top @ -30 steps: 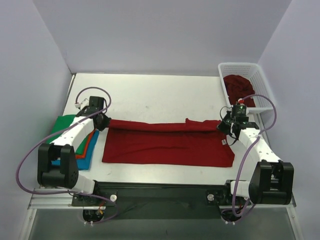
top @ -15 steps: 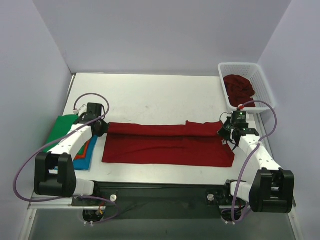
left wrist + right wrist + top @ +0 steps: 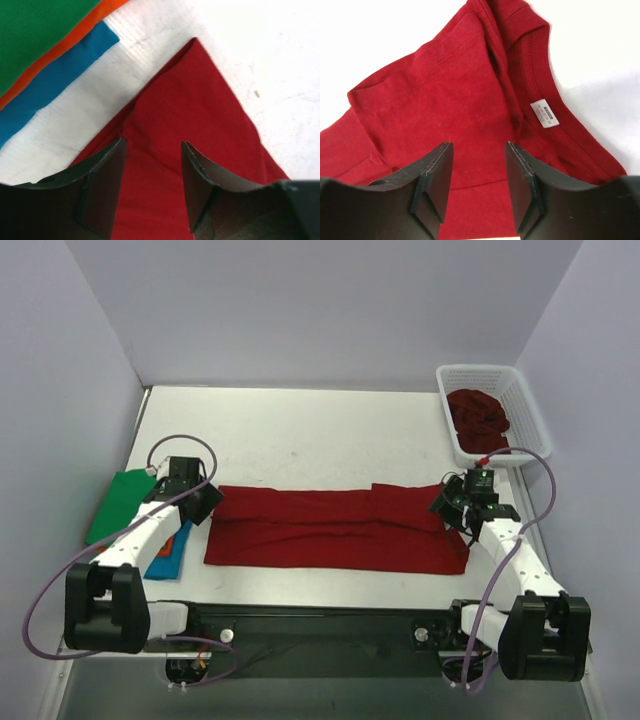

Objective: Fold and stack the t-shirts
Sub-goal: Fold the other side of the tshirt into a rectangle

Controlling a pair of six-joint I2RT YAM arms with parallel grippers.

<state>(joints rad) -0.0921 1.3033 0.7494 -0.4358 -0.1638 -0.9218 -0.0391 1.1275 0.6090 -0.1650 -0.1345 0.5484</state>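
Cloth this soft and light will likely sag and crease, so the red shirt point(image 3: 335, 530), spread flat along the near edge of the table point(image 3: 300, 430), looks best pinched at its end corners, where the left gripper point(image 3: 153, 145) and right gripper point(image 3: 478, 146) hover, both released.

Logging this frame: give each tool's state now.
Left tool: open, holding nothing, over the dark red t-shirt.
Right tool: open, holding nothing, over the same t-shirt.
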